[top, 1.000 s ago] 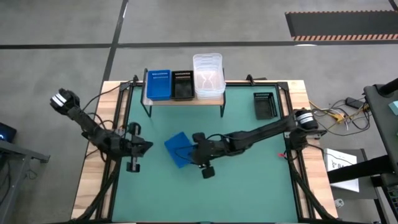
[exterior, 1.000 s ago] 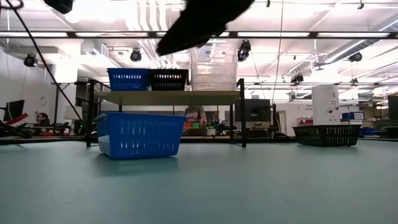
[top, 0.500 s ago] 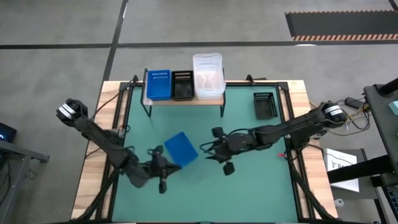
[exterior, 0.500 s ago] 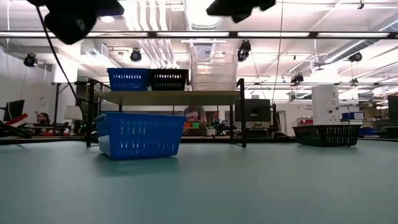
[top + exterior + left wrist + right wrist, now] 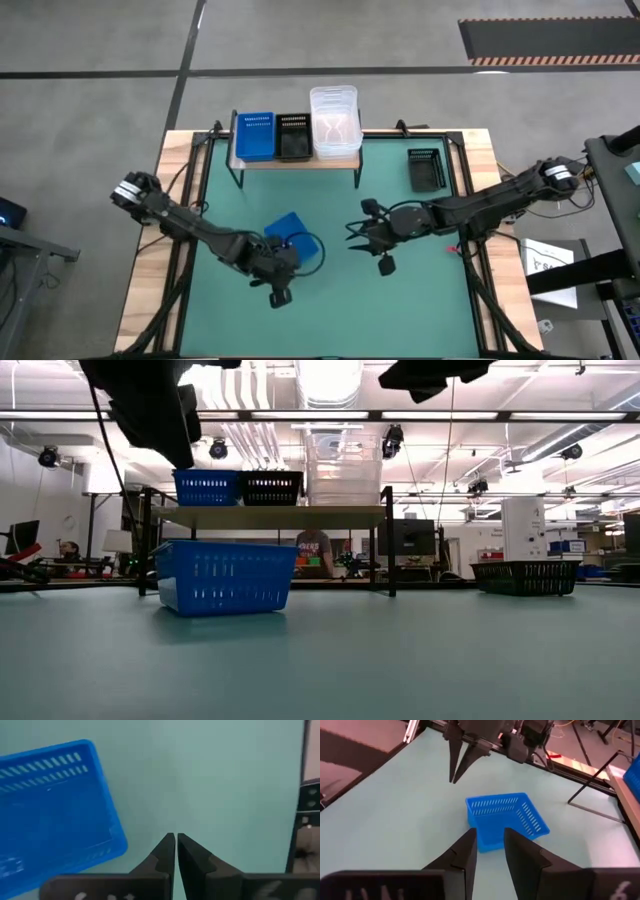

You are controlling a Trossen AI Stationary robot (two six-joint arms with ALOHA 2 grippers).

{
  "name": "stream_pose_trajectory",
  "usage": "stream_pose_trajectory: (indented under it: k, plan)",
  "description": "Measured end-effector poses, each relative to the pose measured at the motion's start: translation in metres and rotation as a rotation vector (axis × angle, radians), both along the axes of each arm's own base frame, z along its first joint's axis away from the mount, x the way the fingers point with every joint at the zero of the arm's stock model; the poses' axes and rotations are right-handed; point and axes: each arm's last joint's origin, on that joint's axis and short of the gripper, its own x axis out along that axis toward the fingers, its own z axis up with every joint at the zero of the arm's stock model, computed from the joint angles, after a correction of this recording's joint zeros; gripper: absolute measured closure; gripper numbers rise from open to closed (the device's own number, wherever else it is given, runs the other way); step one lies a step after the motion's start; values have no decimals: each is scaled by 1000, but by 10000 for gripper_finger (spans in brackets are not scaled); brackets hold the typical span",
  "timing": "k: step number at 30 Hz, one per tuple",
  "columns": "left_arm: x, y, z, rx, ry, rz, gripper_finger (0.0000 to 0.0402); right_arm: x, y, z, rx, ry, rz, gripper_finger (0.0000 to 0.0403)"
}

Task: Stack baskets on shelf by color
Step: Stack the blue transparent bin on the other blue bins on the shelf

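Item: loose blue basket [image 5: 288, 228], standing on the green mat [image 5: 420, 300] in front of the shelf [image 5: 295, 160], held by neither arm. Over the last second we have seen our right gripper [image 5: 362, 238] draw back from it toward the table's right side; its fingers are now parted a little and empty, pointing at the basket from well apart (the right wrist view shows mat between). Our left gripper [image 5: 289, 276] has swung in from the left and now hangs just beside the basket's near edge, fingers closed together on nothing. On the shelf: one blue stack [image 5: 254, 135], one black stack [image 5: 293, 136], clear baskets [image 5: 334, 120]. One black basket [image 5: 426, 168] waits at the far right. We judge this a change of arms, the left arm taking over the blue basket.
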Motion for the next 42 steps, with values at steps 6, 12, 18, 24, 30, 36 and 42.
stream_pose_trajectory:
  k: [6, 12, 18, 24, 30, 36, 42]
  plan:
    - [1, 10, 0, 90, -11, -34, 338, -3, -1, 0, 5, -2, -2, 313]
    - [18, 9, -20, 232, -84, 29, 256, -3, -1, -1, 5, 1, -2, 307]
    - [32, 10, -50, 283, -31, 96, 230, -4, -1, -2, 6, 4, -3, 313]
    - [35, 10, -62, 271, -3, 135, 257, -4, -1, -2, 13, 6, -6, 311]
    - [33, 10, -57, 267, -9, 128, 385, -4, -1, -2, 19, 7, -9, 308]
    - [11, 0, -10, 336, -76, -76, 398, -6, -1, -6, 9, 52, -10, 315]
    - [-32, 5, 73, 546, -225, -418, 400, -6, -1, -7, 5, 55, -9, 321]
